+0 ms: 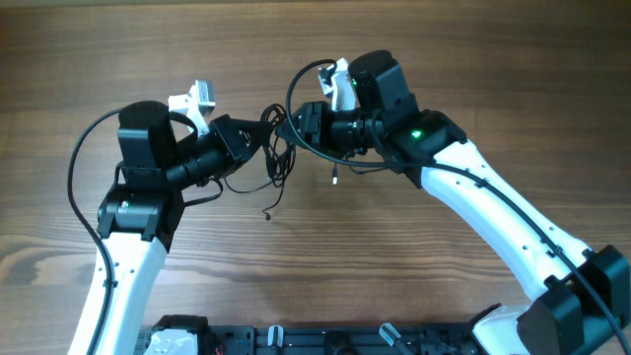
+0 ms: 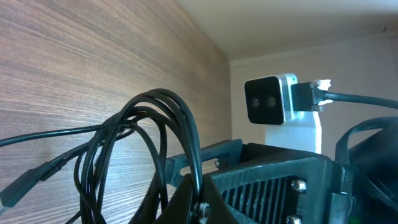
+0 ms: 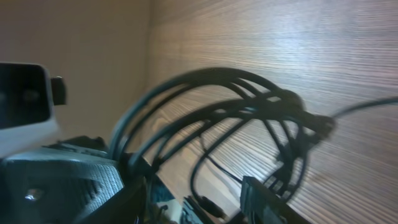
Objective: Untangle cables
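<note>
Left gripper (image 1: 258, 134) was pinched shut on the cables (image 1: 279, 150), fingers closed at the base of the loops. Right gripper (image 1: 300, 122) sat just beside the bundle; couldn't tell its grip. Cables: thin black strands in overlapping arcs, bunched between both grippers over the wooden table (image 1: 444, 59), with loose ends trailing away.

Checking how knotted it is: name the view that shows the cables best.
Left wrist: the cables loop sharp and close against the table. Right wrist shows them close but blurred; overhead shows them small and far off.
</note>
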{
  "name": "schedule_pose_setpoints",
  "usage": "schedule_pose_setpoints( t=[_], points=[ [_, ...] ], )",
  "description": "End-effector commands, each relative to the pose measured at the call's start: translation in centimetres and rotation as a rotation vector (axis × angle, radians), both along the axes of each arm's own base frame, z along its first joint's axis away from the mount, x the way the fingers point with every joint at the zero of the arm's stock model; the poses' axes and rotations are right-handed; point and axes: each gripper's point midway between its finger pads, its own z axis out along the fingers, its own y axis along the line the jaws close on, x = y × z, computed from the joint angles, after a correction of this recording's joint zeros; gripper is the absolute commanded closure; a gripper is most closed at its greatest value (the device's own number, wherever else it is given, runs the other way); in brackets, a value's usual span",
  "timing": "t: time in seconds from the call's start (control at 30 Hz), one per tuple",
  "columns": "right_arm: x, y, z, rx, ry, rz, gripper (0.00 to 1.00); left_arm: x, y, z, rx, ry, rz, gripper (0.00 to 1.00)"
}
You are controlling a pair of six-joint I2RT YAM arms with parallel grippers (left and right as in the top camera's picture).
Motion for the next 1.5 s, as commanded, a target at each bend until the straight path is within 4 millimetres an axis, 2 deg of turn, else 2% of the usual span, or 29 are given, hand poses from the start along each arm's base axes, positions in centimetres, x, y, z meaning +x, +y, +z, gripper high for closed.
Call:
schedule_pose_setpoints(
  t=[0.0,0.13,0.23,0.3,0.33,0.37,0.4,0.5,0.67,0.73,0.77,0.83,0.9,1.03,1.07,1.1,1.13,1.17,1.2,1.27,1.3,1.37,1.47],
  points=[
    [0.5,1.2,-2.0,0.001,0.080,-0.012,0.50,0.1,0.2,1.2,-0.023,-0.010,0.021,0.96],
    [1.0,2.6,-3.7,0.012,0.102,-0.003,0.56,0.1,0.2,1.2,-0.035,0.005,0.028,0.96],
    [1.8,3.5,-3.4,0.045,0.060,0.001,0.57,0.1,0.2,1.2,-0.037,0.009,0.030,0.96],
    [2.0,3.6,-3.1,0.054,0.046,0.003,0.63,0.1,0.2,1.2,-0.037,0.009,0.030,0.96],
    [1.9,3.6,-3.2,0.050,0.039,0.008,0.71,0.1,0.2,1.2,-0.037,0.009,0.030,0.96],
    [1.8,3.5,-3.4,0.040,0.045,0.010,0.87,0.1,0.2,1.2,-0.036,0.008,0.031,0.96],
    [1.6,3.1,-4.0,0.014,0.053,0.013,0.96,0.2,0.3,1.1,-0.032,0.007,0.039,0.96],
    [0.8,2.0,-4.5,-0.039,0.061,0.025,0.96,0.7,1.1,0.8,0.031,-0.039,0.057,0.96],
    [0.4,-2.7,2.0,-0.016,-0.068,-0.024,0.96,-0.1,2.0,-1.8,0.206,-0.097,-0.025,0.96],
    [0.8,-5.9,4.8,-0.014,-0.116,-0.115,0.96,-0.5,2.2,-3.1,0.243,-0.078,-0.055,0.96],
    [1.1,-7.3,5.4,-0.024,-0.123,-0.166,0.96,-0.8,2.0,-3.4,0.249,-0.079,-0.085,0.96],
    [2.6,-11.4,5.4,-0.092,-0.116,-0.325,0.96,-1.7,0.8,-3.0,0.221,-0.133,-0.193,0.96],
    [3.9,-14.2,4.2,-0.170,-0.105,-0.433,0.96,-3.0,-0.5,-1.9,0.166,-0.209,-0.307,0.96],
    [6.3,-15.5,-0.2,-0.290,-0.050,-0.503,0.95,-6.1,-2.6,0.8,0.008,-0.339,-0.517,0.96],
    [6.7,-15.6,-1.4,-0.315,-0.029,-0.507,0.93,-6.5,-2.8,1.2,-0.013,-0.347,-0.535,0.96],
    [6.9,-15.6,-2.5,-0.332,-0.008,-0.498,0.86,-6.7,-2.8,1.3,-0.026,-0.350,-0.545,0.96],
    [6.9,-15.1,-3.3,-0.339,-0.003,-0.455,0.60,-6.7,-2.8,1.3,-0.026,-0.349,-0.544,0.96],
    [6.6,-14.5,-3.3,-0.320,-0.008,-0.407,0.47,-6.7,-2.8,1.4,-0.028,-0.345,-0.542,0.96],
    [6.4,-14.0,-3.0,-0.300,-0.014,-0.371,0.45,-6.6,-2.8,1.4,-0.028,-0.346,-0.542,0.96],
    [5.3,-12.5,-1.2,-0.231,-0.061,-0.263,0.37,-6.6,-2.8,1.4,-0.029,-0.339,-0.537,0.96],
    [4.1,-11.4,0.4,-0.174,-0.096,-0.182,0.25,-6.0,-2.7,1.2,-0.025,-0.295,-0.499,0.96],
    [2.6,-10.0,1.8,-0.117,-0.116,-0.101,0.24,-4.9,-2.4,1.1,-0.027,-0.230,-0.429,0.96],
    [1.1,-8.4,1.7,-0.096,-0.070,-0.062,0.27,-2.5,-1.6,1.3,-0.040,-0.137,-0.277,0.96]
  ],
)
